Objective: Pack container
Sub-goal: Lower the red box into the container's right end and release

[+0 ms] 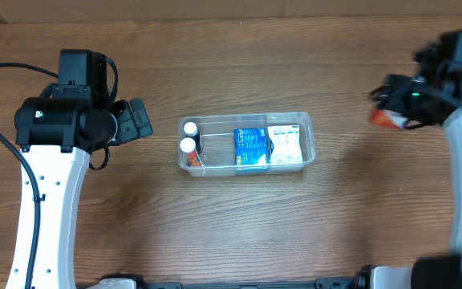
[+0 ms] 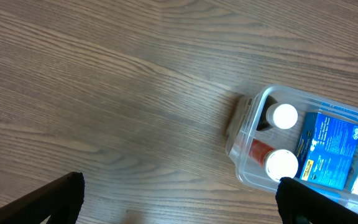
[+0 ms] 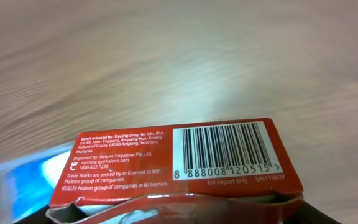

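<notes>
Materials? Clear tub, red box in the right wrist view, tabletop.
Clear rectangular tub: thin, glossy transparent plastic; contents show through its walls.
Red printed box: probably coated cardboard; crisp barcode print, bent flap edge.
Brown tabletop: wood grain, matte; solid wood or laminate, cannot tell.

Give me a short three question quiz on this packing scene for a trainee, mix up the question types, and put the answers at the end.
1. True or false: the left gripper is shut.
2. In the overhead view, at which end of the clear container do the two white-capped bottles sit? A left, B middle, C right.
3. What does the right gripper hold?
Key: 1 false, it is open. 2 A. 3 a red box with a barcode.
</notes>
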Robot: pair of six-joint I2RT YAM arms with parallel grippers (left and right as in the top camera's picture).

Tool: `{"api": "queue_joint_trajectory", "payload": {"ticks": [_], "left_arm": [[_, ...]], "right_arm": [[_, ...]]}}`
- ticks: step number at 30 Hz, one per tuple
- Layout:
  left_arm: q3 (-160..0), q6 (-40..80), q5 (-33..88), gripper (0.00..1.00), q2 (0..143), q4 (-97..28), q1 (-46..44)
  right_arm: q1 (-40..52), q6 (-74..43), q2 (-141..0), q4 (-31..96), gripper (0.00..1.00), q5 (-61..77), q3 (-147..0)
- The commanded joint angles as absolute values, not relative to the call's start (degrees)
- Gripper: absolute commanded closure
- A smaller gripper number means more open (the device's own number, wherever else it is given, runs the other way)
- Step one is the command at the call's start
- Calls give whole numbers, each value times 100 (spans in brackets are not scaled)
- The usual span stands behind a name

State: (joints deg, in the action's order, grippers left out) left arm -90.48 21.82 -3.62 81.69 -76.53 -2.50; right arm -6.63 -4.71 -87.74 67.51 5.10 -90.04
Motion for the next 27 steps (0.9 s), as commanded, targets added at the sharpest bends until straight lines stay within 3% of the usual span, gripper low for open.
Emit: {"api": "queue_joint_trajectory", "payload": {"ticks": [1, 5, 9, 17, 27], "left_arm": [[-9113, 2036, -311, 0, 8202, -7640, -226], [-9113, 2038, -311, 0, 8202, -7647, -226], [-9113, 2038, -309, 0, 8202, -7649, -226], [-9113, 2036, -311, 0, 8202, -7651, -226], [-9113, 2036, -311, 0, 8202, -7649, -226]], "right_arm": [[519, -1015, -8438, 6781, 25, 615, -9045], [1719, -1612, -8630, 6687, 25, 580, -8989], [2349, -1868, -9159, 6499, 24, 543, -8892], [2436, -2370, -10604, 6440, 25, 456, -8611], [2436, -2405, -10750, 6324, 24, -191, -8364]]}}
